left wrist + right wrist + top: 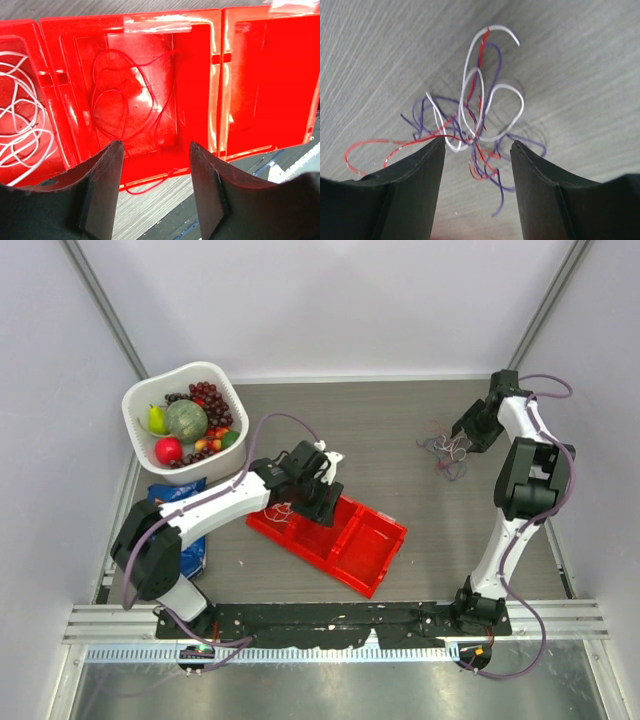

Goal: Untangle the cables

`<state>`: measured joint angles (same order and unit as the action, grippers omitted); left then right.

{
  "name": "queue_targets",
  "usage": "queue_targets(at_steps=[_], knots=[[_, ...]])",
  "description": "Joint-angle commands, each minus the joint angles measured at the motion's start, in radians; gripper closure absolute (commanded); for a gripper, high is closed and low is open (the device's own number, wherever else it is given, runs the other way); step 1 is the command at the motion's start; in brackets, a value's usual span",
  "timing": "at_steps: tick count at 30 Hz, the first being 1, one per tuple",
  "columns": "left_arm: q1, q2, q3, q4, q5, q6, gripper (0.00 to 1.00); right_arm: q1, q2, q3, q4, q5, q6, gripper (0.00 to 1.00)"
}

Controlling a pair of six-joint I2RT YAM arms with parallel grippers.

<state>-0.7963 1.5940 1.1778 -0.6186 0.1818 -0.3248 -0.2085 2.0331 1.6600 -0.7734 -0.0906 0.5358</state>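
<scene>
Tangled cables on table; red cable, white cable in tray

Red tray, grey table, a three-coloured tangle.
The tray is glossy translucent red. A white cable stands out in one compartment, and a red cable nearly blends into the next. The tangle mixes white, red and dark purple strands, each a single colour along its length. The table is grey with fine wood grain. The basket is white, its fruit green, red and dark red. The packet is blue.

Grey wood-grain table, pale walls
</scene>
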Motion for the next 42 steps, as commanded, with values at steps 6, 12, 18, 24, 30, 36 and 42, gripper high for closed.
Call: queue_targets(at_steps=[6,12,18,24,30,36,42], knots=[[0.005,-0.154,0.071,0.002,-0.008,0.064,0.36,0.041,0.140,0.158,-0.038,0.005,-0.076,0.45],[0.008,-0.164,0.123,0.037,-0.031,0.079,0.31,0.167,0.148,0.141,-0.046,0.003,-0.102,0.48],[0.045,-0.120,0.166,0.114,-0.012,0.026,0.22,0.332,0.038,0.003,-0.014,-0.034,-0.102,0.48],[0.094,0.032,0.250,0.169,0.041,-0.083,0.19,0.350,-0.047,-0.066,0.002,-0.121,-0.085,0.47],[0.094,0.246,0.422,0.162,0.022,-0.046,0.26,0.350,-0.071,-0.095,-0.009,-0.202,-0.080,0.44],[0.112,0.458,0.667,0.065,-0.070,-0.066,0.25,0.350,-0.096,-0.117,-0.043,-0.201,-0.106,0.41],[0.158,0.598,0.761,0.062,-0.006,-0.169,0.34,0.350,-0.105,-0.125,-0.055,-0.186,-0.102,0.42]])
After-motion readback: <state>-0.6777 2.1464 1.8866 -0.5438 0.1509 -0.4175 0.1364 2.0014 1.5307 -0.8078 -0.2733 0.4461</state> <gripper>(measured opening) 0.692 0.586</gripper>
